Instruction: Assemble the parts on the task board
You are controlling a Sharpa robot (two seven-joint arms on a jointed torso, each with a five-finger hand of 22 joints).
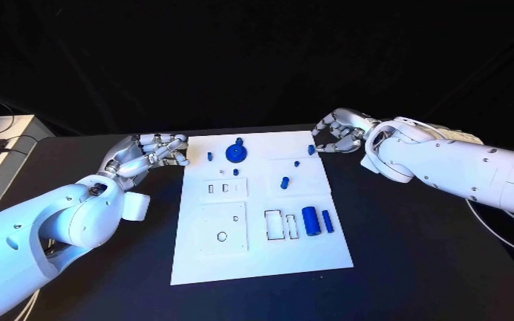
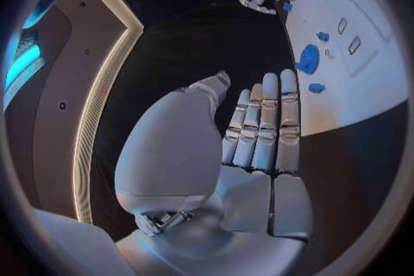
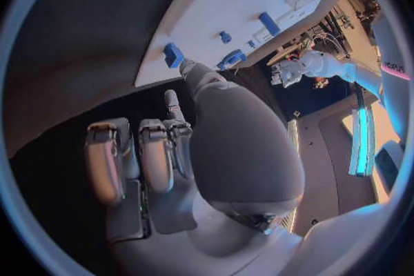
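Both silver hands, left [image 1: 145, 159] and right [image 1: 341, 132], hover, the left part open and empty, the right nearly shut, at the white rectangular task board's [image 1: 321, 258] far corners. Small blue plastic parts [image 1: 310, 221] lie scattered across it on its white surface.

Bare black table [image 1: 417, 247] flanks the board [image 1: 262, 261] on both sides, giving open approach. Left hand [image 1: 145, 156] sits just off the board's far left corner, right hand [image 1: 341, 134] at its far right corner. Blue gear [image 1: 237, 151] stands proud near the far edge, large cylinder [image 1: 310, 221] near the right edge.
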